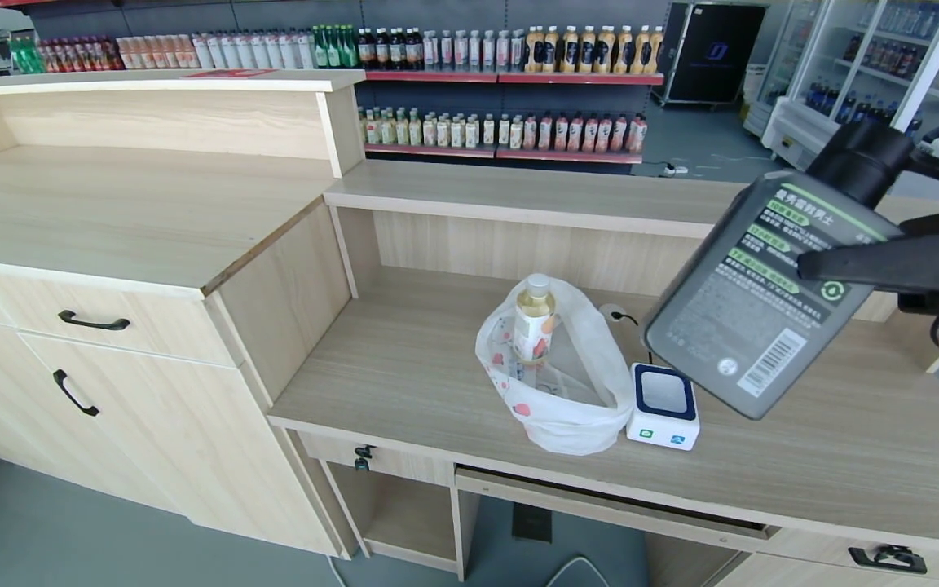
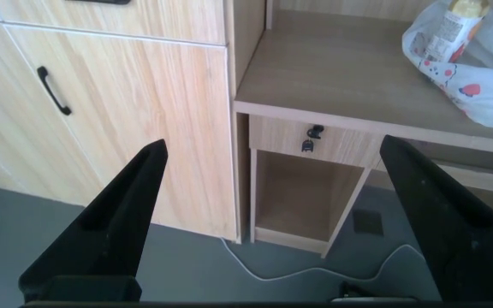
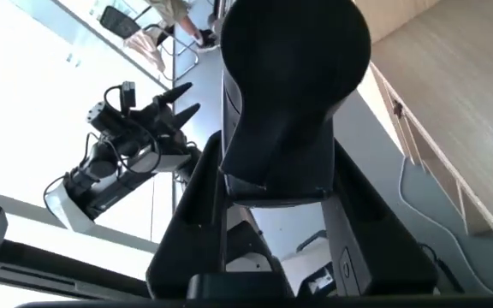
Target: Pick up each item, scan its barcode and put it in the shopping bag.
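Observation:
A dark grey bottle [image 1: 751, 302] with a black cap hangs tilted over the right side of the desk, its barcode label facing up toward me. My right gripper [image 1: 812, 265] is shut on it near the neck. In the right wrist view the black cap [image 3: 294, 94] stands between the fingers [image 3: 375, 231]. A white and blue scanner [image 1: 663, 405] sits on the desk just below and left of the bottle. Beside it stands the white shopping bag [image 1: 575, 383] with a drink bottle [image 1: 534, 322] inside. My left gripper [image 2: 274, 147] is open, held up in front of the desk, left of the bag [image 2: 478, 85].
The desk [image 1: 404, 367] has a raised ledge behind it and a taller counter [image 1: 111, 212] with drawers to its left. A keyed drawer [image 2: 315, 137] and an open cubby sit under the desk front. Shelves of drinks [image 1: 502, 49] line the back.

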